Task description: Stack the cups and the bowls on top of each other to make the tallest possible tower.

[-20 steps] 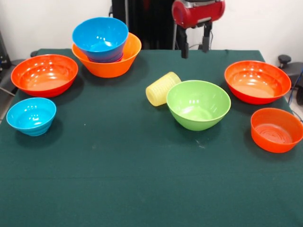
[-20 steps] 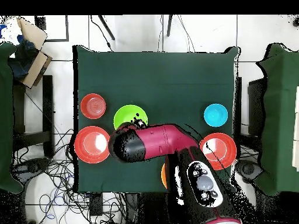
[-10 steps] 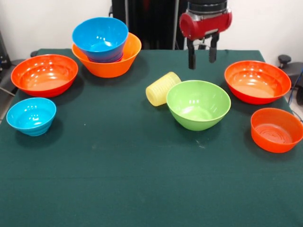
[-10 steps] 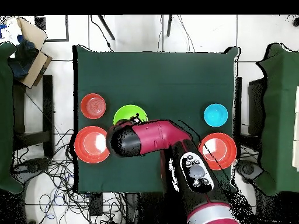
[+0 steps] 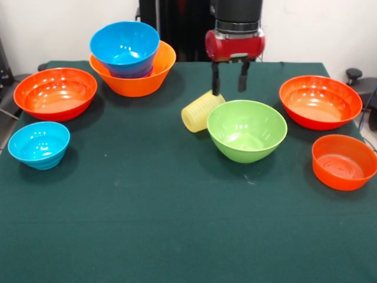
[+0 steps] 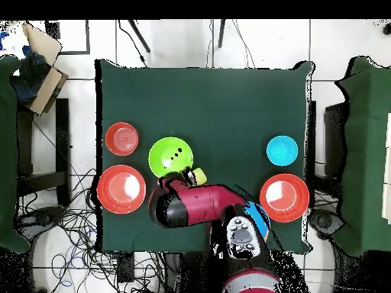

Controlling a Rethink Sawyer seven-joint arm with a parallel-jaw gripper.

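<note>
At least eight bowls [image 5: 246,130] in all, one yellow tumbler [image 5: 201,110], one pincer [image 5: 229,79].

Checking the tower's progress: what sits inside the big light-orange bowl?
A blue bowl sits nested in the large light-orange bowl, rim well above it. The blue bowl looks empty. A purple-red bowl between the two is mostly hidden.

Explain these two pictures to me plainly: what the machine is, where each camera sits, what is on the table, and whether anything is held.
The machine is a red and black robot arm; its grasping tool hangs open, holding nothing. One camera faces it across the green table; the other looks straight down, where the arm hides part of the scene. On the table: a blue bowl and a purple-red one under it nested in a large orange bowl, a yellow cup lying on its side beside a lime green bowl, a cyan bowl, and three red-orange bowls.
</note>
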